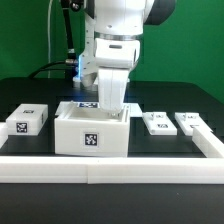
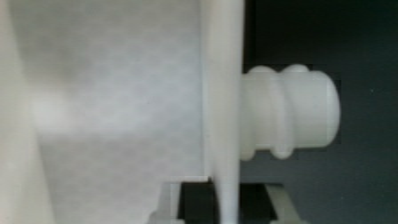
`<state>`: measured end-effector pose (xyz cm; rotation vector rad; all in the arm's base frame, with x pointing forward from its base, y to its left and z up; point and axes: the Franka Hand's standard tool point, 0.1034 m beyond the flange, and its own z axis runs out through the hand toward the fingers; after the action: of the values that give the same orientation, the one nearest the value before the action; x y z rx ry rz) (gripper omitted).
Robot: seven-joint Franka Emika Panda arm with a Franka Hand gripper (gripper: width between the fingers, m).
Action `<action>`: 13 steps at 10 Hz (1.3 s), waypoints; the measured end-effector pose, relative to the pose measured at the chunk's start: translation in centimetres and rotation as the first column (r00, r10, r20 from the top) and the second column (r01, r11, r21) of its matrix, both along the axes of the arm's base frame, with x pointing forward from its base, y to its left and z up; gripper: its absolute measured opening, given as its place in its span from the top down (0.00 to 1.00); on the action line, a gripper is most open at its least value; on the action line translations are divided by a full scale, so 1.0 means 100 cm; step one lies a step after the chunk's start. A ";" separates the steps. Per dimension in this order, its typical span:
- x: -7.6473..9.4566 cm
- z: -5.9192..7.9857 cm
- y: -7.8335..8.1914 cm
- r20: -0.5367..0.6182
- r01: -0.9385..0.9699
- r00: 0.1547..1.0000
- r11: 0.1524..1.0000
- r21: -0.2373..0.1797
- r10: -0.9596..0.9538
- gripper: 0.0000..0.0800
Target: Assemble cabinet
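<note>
A green backdrop [image 1: 28, 30] with soft folds fills the rear from nine to three o'clock, evenly lit and without hard shadows. In front of it lies the matte black desk [image 1: 30, 92], edged by a low white rail [image 1: 110, 170] that runs across at six o'clock and turns back at four o'clock. A thin black pole [image 1: 62, 35] stands at eleven o'clock.

The exterior view faces the arm [image 1: 115, 45] head-on from a little above the worktop [image 1: 175, 100], at a middling distance, with the cabinet [image 1: 92, 130] central. The wrist view looks from very close at a white panel [image 2: 107, 100] and a ribbed knob [image 2: 294, 110]; the shared part appears to be the cabinet
</note>
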<state>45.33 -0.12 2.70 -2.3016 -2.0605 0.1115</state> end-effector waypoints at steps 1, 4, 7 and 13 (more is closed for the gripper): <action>0.012 0.001 0.001 0.012 -0.036 0.999 0.999 0.003 0.036 0.95; 0.034 -0.001 0.015 0.034 -0.073 0.997 0.997 0.009 0.072 0.95; 0.033 -0.001 0.014 0.035 -0.068 0.997 0.998 0.009 0.068 0.95; 0.055 -0.001 0.071 0.059 -0.089 0.994 0.996 0.026 0.088 0.95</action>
<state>50.79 6.97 2.57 -2.2232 -2.1774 0.0190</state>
